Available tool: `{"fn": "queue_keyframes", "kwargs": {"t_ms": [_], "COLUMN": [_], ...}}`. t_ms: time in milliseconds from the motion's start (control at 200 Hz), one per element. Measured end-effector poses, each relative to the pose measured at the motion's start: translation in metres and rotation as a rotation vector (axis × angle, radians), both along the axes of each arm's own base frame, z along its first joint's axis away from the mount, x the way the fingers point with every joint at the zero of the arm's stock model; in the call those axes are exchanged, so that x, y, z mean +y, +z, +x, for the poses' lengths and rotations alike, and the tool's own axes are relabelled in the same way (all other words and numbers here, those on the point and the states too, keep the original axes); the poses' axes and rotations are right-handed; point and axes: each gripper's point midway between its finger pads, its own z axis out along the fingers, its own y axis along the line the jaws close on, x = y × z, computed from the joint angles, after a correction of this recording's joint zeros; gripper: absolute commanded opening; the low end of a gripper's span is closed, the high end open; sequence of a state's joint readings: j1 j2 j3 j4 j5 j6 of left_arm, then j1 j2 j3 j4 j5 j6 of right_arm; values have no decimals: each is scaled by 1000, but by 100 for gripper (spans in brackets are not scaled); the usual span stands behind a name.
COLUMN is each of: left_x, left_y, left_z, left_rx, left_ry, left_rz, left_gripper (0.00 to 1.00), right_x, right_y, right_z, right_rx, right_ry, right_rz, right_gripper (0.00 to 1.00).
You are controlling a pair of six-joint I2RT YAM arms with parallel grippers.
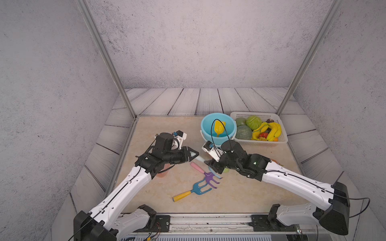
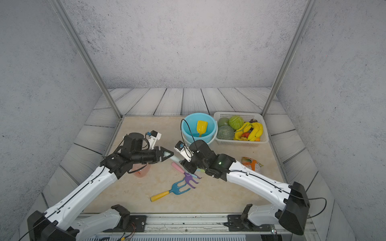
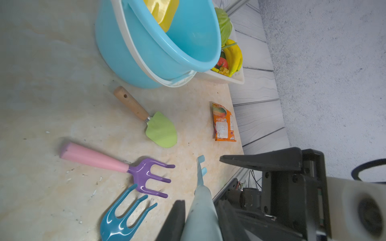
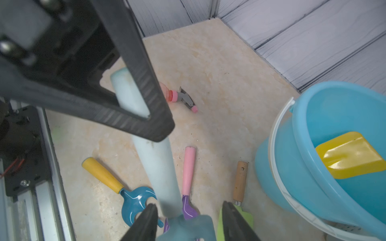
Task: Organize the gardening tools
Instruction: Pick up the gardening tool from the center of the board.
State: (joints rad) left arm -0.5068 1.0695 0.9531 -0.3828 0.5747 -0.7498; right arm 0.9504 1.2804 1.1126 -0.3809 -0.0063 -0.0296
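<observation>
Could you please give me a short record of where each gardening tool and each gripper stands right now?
left gripper: shut on the handle end of the pale-blue-handled tool
right gripper: open, jaws apart on either side of that tool's head
in the bucket: yellow scoop
on the table: purple rake, blue rake, green trowel, pink spray bottle lying on its side
not tools: fruit basket, orange packet
</observation>
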Motion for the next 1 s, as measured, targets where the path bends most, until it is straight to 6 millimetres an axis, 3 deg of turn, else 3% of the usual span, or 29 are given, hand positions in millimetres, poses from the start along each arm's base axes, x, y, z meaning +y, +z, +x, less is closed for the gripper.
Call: {"fn": "queue_keyframes", "kwargs": {"t_ms": [200, 601, 1001], "left_x": [21, 61, 75], "left_y": [9, 72, 101], "left_z": [13, 25, 33], "left_rx": [-62, -350, -505], "left_ry": [134, 372, 454], "left_rz": [30, -36, -55], "left_gripper": [0, 0, 0], "right_x": [1, 28, 69], "right_y": [11, 74, 86], "right_z": [7, 36, 51], "right_rx": [169, 656, 1037], "right_ry": [-114, -205, -160], "right_rz": [164, 756, 992], "right_gripper": [71, 73, 65]}}
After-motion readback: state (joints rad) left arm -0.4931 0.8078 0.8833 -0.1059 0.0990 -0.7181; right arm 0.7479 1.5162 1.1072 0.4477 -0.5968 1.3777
